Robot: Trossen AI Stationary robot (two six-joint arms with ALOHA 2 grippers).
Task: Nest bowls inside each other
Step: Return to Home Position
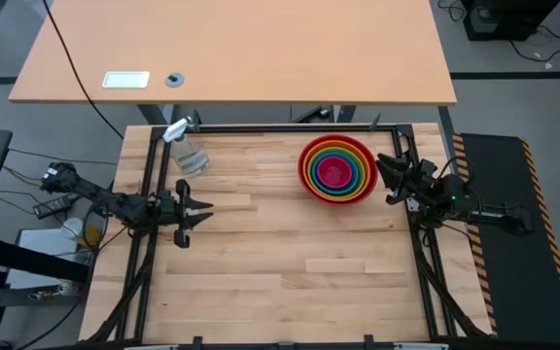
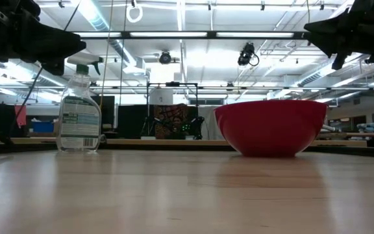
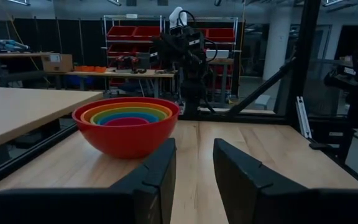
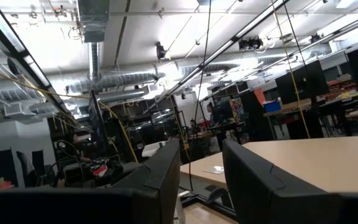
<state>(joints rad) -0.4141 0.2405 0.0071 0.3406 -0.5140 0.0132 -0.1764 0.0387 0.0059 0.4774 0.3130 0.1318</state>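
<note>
Left tool (image 1: pixel 199 210), right tool (image 1: pixel 386 182): slightly open, apparently empty.

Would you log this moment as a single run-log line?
bowls: six nested, red outermost, pink innermost | left gripper: open, empty, left side | right gripper: open, empty, raised beside stack | spray bottle: upright

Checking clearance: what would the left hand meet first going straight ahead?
Probably the red bowl, outermost of the nest, though it sits slightly off that line; the left hand might just clear it.

a clear spray bottle (image 1: pixel 189 151) stands upright at the far left of the wooden table (image 1: pixel 290 262)
</note>
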